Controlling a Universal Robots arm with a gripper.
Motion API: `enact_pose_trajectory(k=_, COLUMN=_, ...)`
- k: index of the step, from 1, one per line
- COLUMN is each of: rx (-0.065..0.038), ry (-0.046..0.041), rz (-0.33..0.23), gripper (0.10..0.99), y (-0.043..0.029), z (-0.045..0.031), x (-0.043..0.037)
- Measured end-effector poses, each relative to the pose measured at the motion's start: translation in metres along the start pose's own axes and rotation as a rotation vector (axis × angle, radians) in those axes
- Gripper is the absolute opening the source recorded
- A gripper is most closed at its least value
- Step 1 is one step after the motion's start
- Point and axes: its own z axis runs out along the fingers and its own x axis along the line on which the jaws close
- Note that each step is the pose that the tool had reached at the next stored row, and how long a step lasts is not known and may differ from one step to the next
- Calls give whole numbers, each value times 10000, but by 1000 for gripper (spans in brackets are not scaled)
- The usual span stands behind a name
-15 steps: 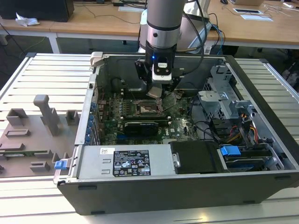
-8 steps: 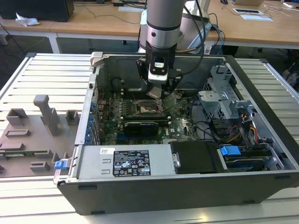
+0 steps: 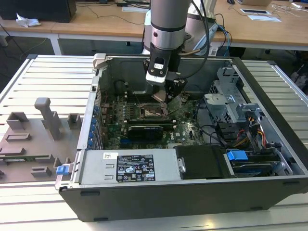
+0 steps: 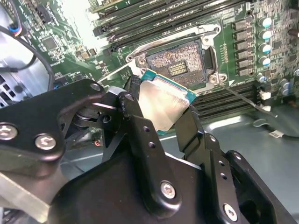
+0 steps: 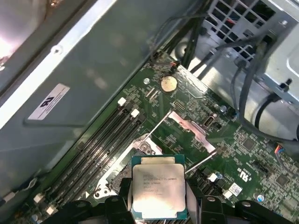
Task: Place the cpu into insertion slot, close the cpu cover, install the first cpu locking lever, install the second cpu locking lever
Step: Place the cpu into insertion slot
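cpu [image 4: 166, 105] pinched by opposite edges between end effector [image 4: 161, 111] fingers, metal top up, tilted, not seated. Hangs above motherboard [image 4: 224, 51], apparently clear of it. insertion slot [image 4: 180, 63] just beyond cpu's far edge in second wrist view, pin field exposed, nothing over it. In exterior view slot [image 3: 147, 111] lies below end effector [image 3: 168, 98], toward exterior view's left. Memory slots [image 4: 140, 21] beyond; case wall [image 3: 130, 72] behind.

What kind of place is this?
Probably a robotics lab or workshop: an opened computer case sits on a slatted metal bench, wooden desks with cables and papers stand behind, and the arm's hand holds the cpu over the motherboard.
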Motion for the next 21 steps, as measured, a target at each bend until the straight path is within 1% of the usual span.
enact_pose_trajectory(k=2, rx=-5, ry=-17, rz=222, gripper=541, y=0, z=0, x=0)
enact_pose_trajectory(k=4, rx=-12, ry=-49, rz=611, gripper=541, y=0, z=0, x=0)
enact_pose_trajectory(k=6, rx=-17, ry=-66, rz=836, gripper=541, y=0, z=1, x=0)
enact_pose_trajectory(k=7, rx=-21, ry=-84, rz=1061, gripper=541, y=0, z=1, x=0)
enact_pose_trajectory(k=10, rx=-28, ry=-116, rz=1462, gripper=541, y=0, z=1, x=0)
enact_pose_trajectory(k=12, rx=-37, ry=-150, rz=1890, gripper=541, y=0, z=1, x=0)
enact_pose_trajectory(k=18, rx=-48, ry=-199, rz=2503, gripper=541, y=0, z=1, x=0)
enact_pose_trajectory(k=21, rx=-57, ry=-233, rz=2939, gripper=541, y=0, z=1, x=0)
